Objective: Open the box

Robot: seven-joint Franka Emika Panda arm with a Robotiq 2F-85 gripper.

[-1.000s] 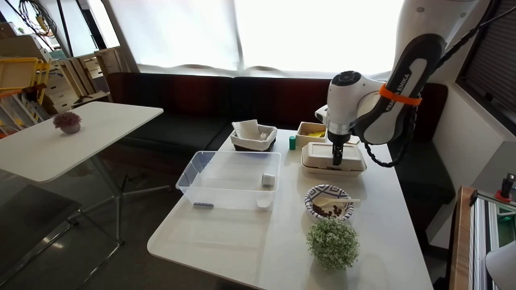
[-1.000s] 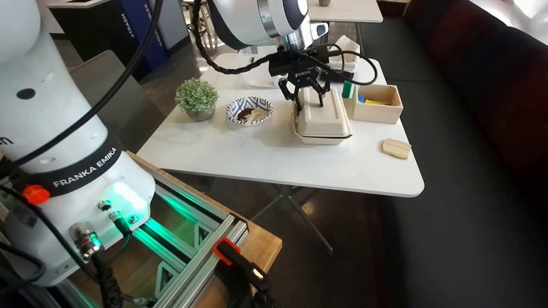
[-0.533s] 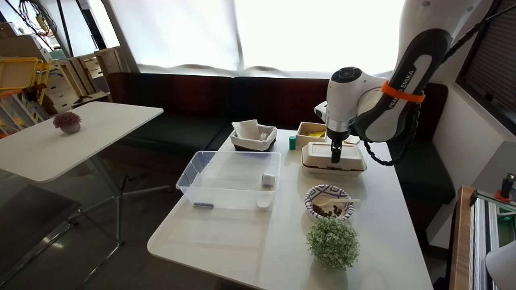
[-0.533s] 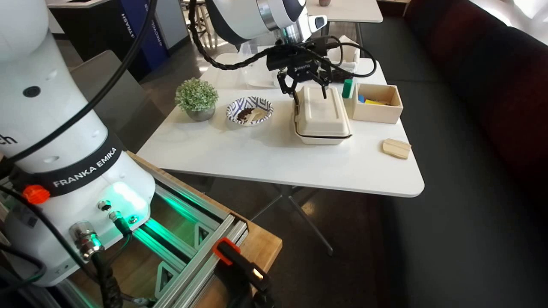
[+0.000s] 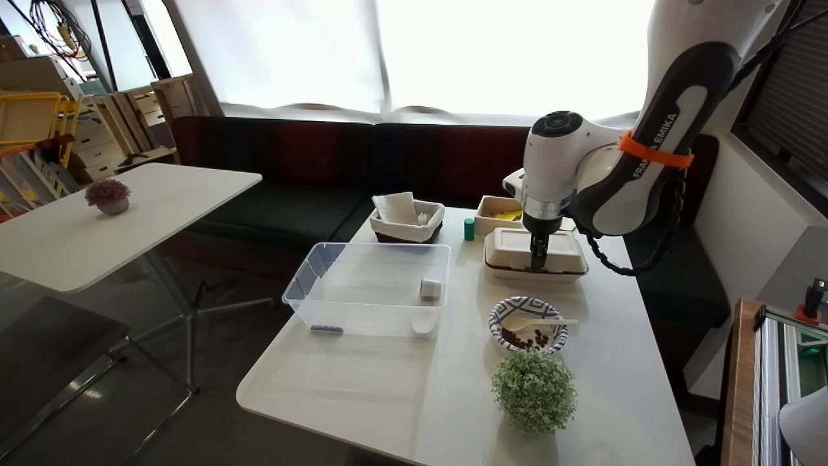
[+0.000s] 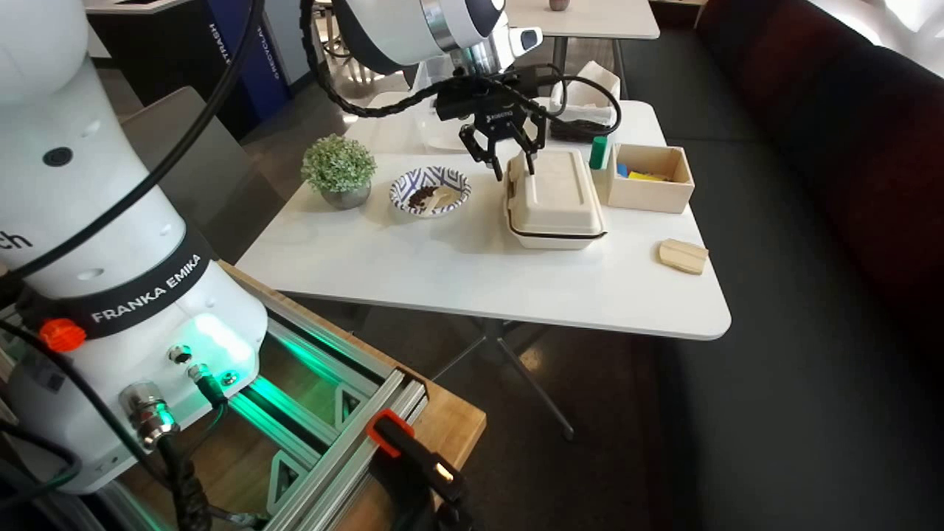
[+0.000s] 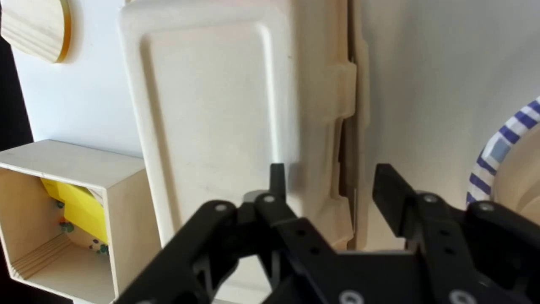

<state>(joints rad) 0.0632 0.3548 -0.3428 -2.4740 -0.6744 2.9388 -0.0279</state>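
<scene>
The cream-white box stands on the white table with its lid down, in both exterior views. In the wrist view the box shows its lid top and its latch edge, with a narrow dark gap between lid and base. My gripper is open and empty above that latch edge. In the wrist view one finger is over the lid and one is past the edge on the bowl side. In the exterior views the gripper is over the box's bowl-side edge; I cannot tell whether a fingertip touches the lid.
A patterned bowl with a spoon and a potted plant stand beside the box. A clear plastic tray, a lined basket, a green cylinder, a wooden box and a wooden piece are also on the table.
The gripper rose a little, then came down and shifted toward the bowl side. Its fingertips look closer together than half a second ago. The box has not moved and its lid stays down.
</scene>
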